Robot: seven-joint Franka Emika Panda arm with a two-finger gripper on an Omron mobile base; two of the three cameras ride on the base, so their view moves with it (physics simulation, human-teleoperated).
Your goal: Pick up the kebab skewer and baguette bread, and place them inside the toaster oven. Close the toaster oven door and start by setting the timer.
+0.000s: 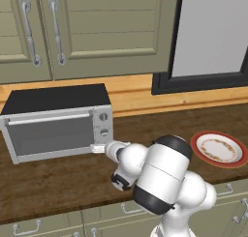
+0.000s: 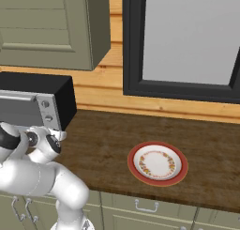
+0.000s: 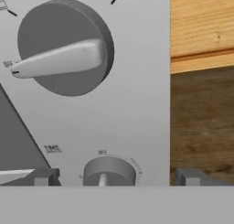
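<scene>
Gripper: nearest the hand camera; the two dark fingertips are seen spread as wide as they go, one at either side of the lower knob, and nothing is held between them.
Timer knob: set low on the oven's right panel, under a small "TIME" label, between the open fingertips but not yet touched by them, as far as can be told.
Upper knob: a larger dial with a pale pointer bar aimed at "OFF", above the timer knob.
Toaster oven: stood at the left of the wooden counter, under the wall cabinets.
Toaster oven door: seen shut, its silver bar handle along the top edge; the skewer and baguette are judged to be inside, though nothing can be made out through the glass.
Plate: red-rimmed, bare, well apart to the right.
Step in hand: setting the timer is judged to be all that is left.
Risk: the small knob may be pinched off-centre, so that the fingertips slip round it and the dial is left unturned; the wrong knob could also be taken, the dials being close together.
Arm pose: the elbow is folded low before the base, the forearm reached leftward and level, the hand pointed squarely at the panel.
</scene>
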